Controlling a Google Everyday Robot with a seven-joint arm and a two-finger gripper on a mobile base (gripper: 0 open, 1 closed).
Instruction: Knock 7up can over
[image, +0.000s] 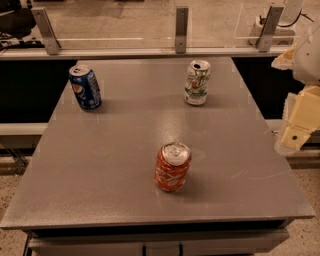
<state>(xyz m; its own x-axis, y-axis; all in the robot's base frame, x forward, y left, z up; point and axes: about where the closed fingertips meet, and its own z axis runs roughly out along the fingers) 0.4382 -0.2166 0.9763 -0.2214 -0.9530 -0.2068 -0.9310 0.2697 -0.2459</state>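
Clearly the 7up can is not yet down; it stands upright at about one o'clock on the table. As I judge it, a low push could slide the dented can instead of tipping it, and a wide sweep could clip the orange can near six o'clock. The gripper hangs off the table's edge at three o'clock, well apart from every can and touching nothing. It is spread wide open.
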